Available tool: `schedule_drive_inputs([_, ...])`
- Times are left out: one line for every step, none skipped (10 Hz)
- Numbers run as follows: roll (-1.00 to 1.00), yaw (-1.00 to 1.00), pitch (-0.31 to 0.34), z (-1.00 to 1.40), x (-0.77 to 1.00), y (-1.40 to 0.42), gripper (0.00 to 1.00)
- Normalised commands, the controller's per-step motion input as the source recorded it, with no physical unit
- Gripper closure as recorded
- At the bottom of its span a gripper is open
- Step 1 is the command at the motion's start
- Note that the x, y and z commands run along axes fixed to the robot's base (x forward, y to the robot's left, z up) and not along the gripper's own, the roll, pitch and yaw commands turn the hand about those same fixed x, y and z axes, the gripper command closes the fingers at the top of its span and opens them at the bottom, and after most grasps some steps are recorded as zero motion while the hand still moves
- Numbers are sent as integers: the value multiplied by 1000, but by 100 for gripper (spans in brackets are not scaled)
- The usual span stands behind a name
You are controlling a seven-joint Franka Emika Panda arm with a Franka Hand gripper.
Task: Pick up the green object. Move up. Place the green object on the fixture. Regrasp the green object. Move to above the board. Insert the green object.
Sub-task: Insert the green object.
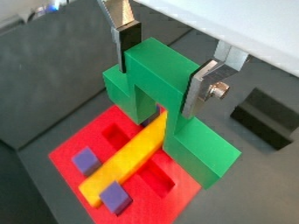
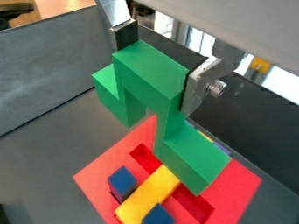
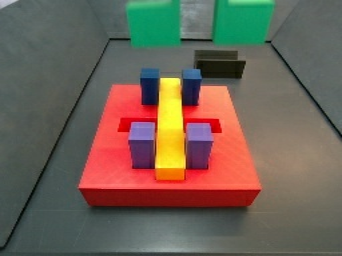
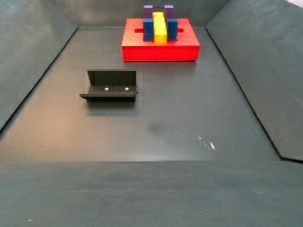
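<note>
Our hand (image 1: 163, 66) grips the green object (image 1: 158, 87) by its raised middle, above the board (image 1: 111, 153).

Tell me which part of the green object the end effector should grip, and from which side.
Grip the raised middle of the green object, from above. That block has flat parallel faces that suit the flat fingers, and the lower arms and notch hang free for the board. The end effector already clamps it there, above the board.
</note>
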Motion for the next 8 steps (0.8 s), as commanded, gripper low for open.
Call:
schedule_drive_inputs([-26, 109, -170, -549, 86, -183, 100])
schedule_drive_inputs([67, 126, -110, -571, 0, -189, 100])
schedule_drive_inputs([197, 131, -114, -694, -43, -183, 100])
schedule_drive_inputs([316, 160, -94, -689, -143, -177, 100])
schedule_drive_inputs([379, 131, -41, -597, -157, -200, 100])
schedule_drive_inputs([353, 174, 0, -400, -154, -249, 100])
schedule_drive_inputs([116, 237, 0, -240, 0, -197, 100])
schedule_drive_inputs([0, 223, 0, -146, 0, -120, 100])
